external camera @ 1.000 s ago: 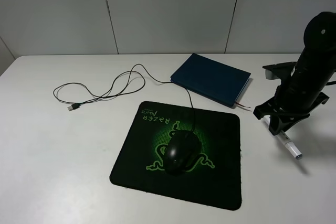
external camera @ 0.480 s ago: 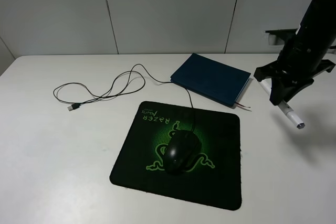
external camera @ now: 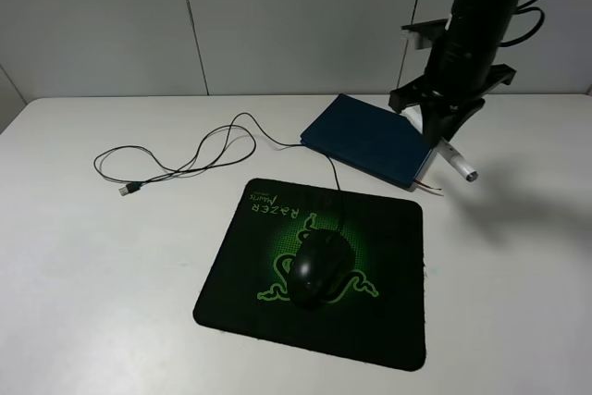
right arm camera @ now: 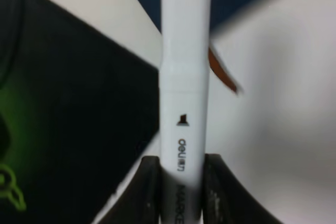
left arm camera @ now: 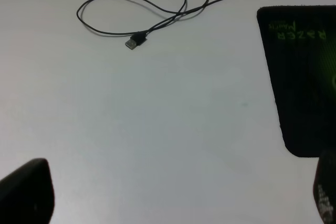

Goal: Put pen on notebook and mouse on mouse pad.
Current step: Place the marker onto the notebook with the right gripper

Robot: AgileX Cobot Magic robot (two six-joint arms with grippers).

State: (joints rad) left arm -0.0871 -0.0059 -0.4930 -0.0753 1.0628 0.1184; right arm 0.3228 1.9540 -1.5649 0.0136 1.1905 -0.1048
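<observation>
Left tool (left arm camera: 173, 203): only the dark tips of its two fingers show at the wrist view's edges, set wide apart with bare bench (external camera: 111, 265) between them, so spread and empty, clear of the job. USB plug (external camera: 128, 190) and cable (external camera: 199, 150) loop lie loose on the bench, left of the mouse pad (external camera: 388, 321). Mouse (external camera: 319, 267) sits on the pad, over the green logo; that half looks finished.

Notebook (external camera: 365, 139) lies closed behind the pad, ribbon bookmark (external camera: 427, 187) poking out at its right corner.

Right tool (external camera: 435, 114) is clamped on the pen (external camera: 458, 163), fingers (right arm camera: 148, 192) pinching the barrel near its middle. Pen hangs in the air, tilted, one end just off the notebook's right edge.

For this step: carry further left until the whole pen is over the cover, not the edge. Descend low and level the barrel before opening, since a round marker could roll off. Lay it along the long side, away from the ribbon corner.
</observation>
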